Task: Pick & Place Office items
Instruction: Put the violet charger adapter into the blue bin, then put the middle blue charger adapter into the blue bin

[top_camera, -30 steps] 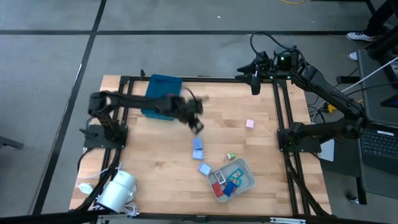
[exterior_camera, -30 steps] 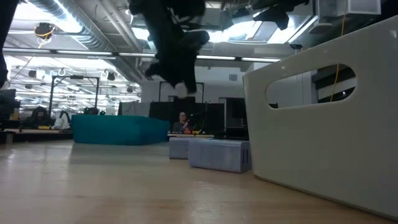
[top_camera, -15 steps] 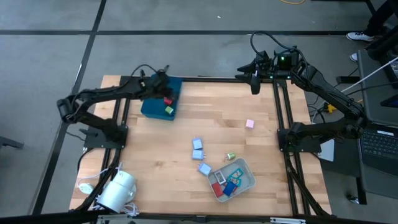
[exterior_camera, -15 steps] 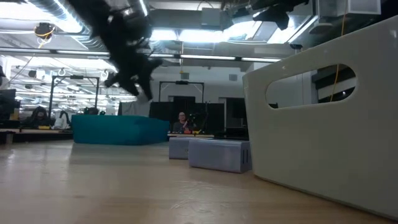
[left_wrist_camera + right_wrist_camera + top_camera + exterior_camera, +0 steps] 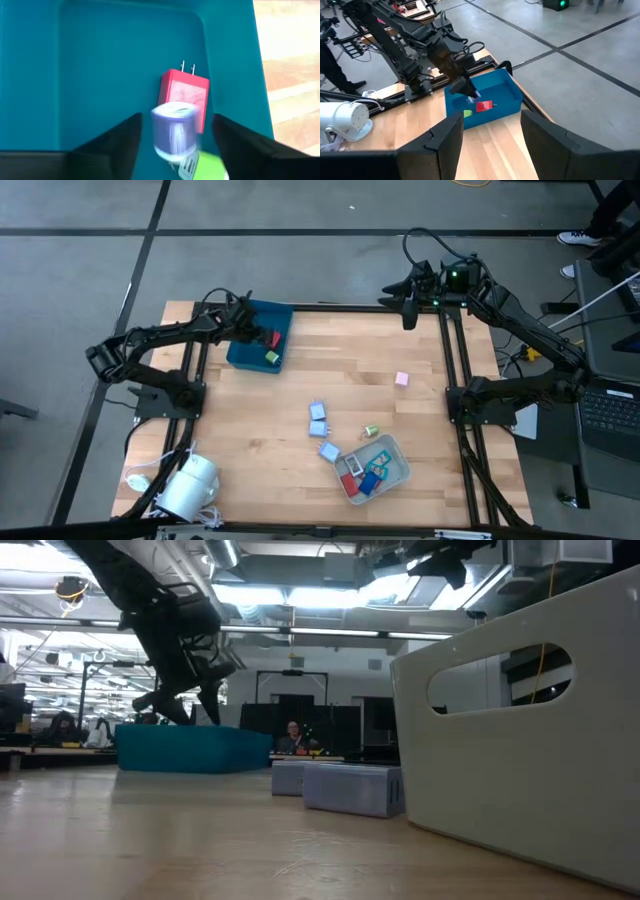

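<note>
Office items (image 5: 320, 418) unlabelled; left end effector (image 5: 175, 131) over teal tray (image 5: 258, 320).

Left pincer (image 5: 250, 333) now over teal tray (image 5: 243, 352).

Two slender arms of black links and rounded joints are seen, the left arm (image 5: 160, 340) and the right arm (image 5: 530, 330), each mounted on a black base at the side of the table (image 5: 420, 410). Black cables are looped along both arms, and a small green light is shown on the right arm's wrist. The fingers (image 5: 107, 145) of the left arm are shown as dark, flat, wedge-shaped blades, and those of the right arm (image 5: 547, 132) look alike.
</note>
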Robot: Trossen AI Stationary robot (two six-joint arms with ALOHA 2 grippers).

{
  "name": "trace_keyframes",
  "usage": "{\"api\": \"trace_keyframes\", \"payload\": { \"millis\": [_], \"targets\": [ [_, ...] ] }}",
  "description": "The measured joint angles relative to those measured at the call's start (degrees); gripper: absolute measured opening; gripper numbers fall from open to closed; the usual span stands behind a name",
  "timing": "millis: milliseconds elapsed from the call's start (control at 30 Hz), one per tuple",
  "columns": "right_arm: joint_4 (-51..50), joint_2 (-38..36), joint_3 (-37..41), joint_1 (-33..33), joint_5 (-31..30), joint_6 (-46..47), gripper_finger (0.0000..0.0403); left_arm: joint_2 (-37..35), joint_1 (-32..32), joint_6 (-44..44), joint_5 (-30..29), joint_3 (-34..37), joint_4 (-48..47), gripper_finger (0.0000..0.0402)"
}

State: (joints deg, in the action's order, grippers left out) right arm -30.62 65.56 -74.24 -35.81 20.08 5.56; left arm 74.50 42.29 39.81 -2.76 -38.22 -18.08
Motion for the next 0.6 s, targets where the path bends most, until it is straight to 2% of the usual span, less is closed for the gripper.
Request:
{"api": "trace_keyframes", "payload": {
  "millis": [133, 267, 367, 433, 600],
  "targets": [
    [0.67, 0.00, 0.00, -0.01, -0.16, 0.55, 0.0203, 0.00, 0.11, 0.10, 0.62, -0.53, 0.72, 0.0294],
    [1.37, 0.00, 0.00, -0.01, -0.16, 1.29, 0.0203, 0.00, -0.20, 0.09, 1.71, -2.52, 0.74, 0.0298],
    [1.50, 0.00, 0.00, -0.01, -0.16, 1.29, 0.0203, 0.00, -1.37, -0.80, 5.28, -5.28, 1.91, 0.0293],
    [1.48, 0.00, 0.00, 0.02, -0.15, 1.29, 0.0203, 0.00, -3.66, -5.95, 7.94, -8.14, 1.81, 0.0288],
    [1.48, 0.00, 0.00, -0.01, -0.14, 0.98, 0.0203, 0.04, -13.29, -20.88, 8.60, -16.26, -5.21, 0.0281]
  ]
}}
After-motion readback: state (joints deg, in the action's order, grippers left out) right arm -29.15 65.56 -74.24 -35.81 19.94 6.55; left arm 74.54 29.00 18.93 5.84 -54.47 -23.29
